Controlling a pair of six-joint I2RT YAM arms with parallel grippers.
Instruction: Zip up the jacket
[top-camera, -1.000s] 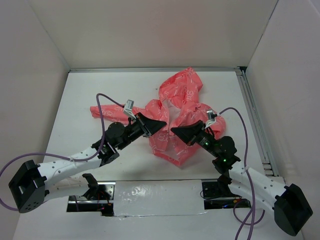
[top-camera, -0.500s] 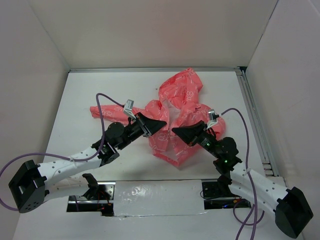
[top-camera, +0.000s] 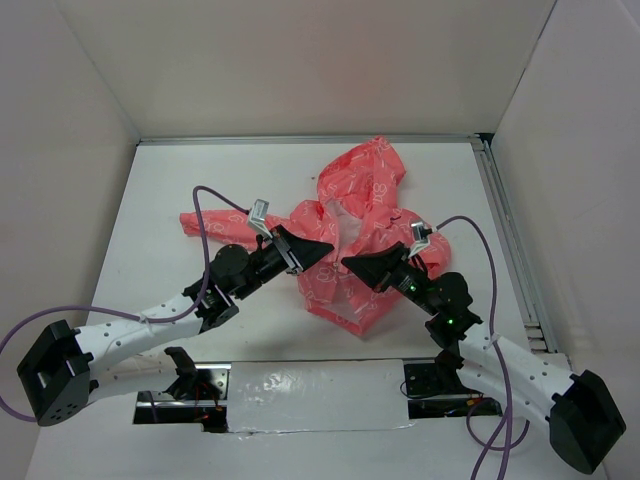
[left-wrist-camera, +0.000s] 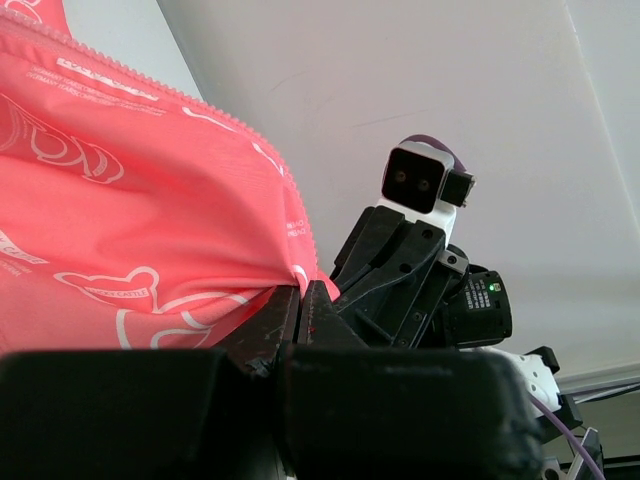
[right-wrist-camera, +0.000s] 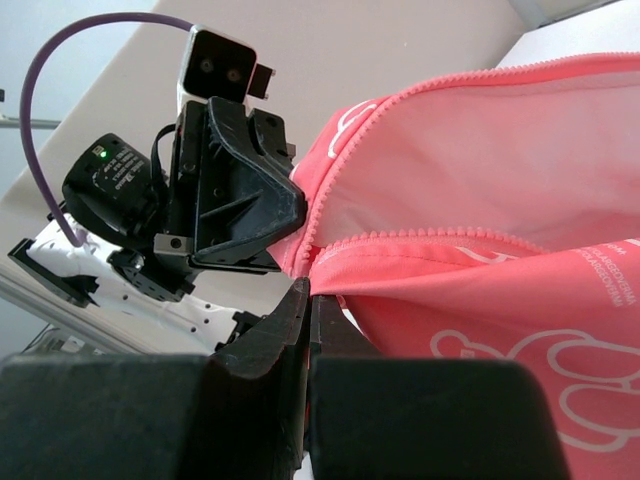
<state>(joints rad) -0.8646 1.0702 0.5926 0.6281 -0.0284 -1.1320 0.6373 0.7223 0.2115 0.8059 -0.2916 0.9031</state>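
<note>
The coral-pink jacket (top-camera: 365, 195) with white outline print lies crumpled and unzipped in the middle of the white table. Both grippers meet at its lower front. My left gripper (top-camera: 328, 250) is shut on the jacket's front edge; in the left wrist view the jaws (left-wrist-camera: 300, 292) pinch pink fabric (left-wrist-camera: 130, 220) just below a row of zipper teeth. My right gripper (top-camera: 346, 263) faces it, a small gap away. Its jaws (right-wrist-camera: 309, 288) are shut on the other front edge of the jacket (right-wrist-camera: 480, 190), where zipper teeth run along the hem. The zipper slider is hidden.
White walls enclose the table (top-camera: 170, 180) on three sides. A metal rail (top-camera: 510, 250) runs along the right edge. One sleeve (top-camera: 205, 225) stretches left, under the left arm's purple cable. A taped cut-out (top-camera: 310, 395) lies at the near edge between the arm bases.
The right arm has hardly moved, and the jacket lies as before. Both grippers stay shut on the jacket edges. The left arm has not moved.
</note>
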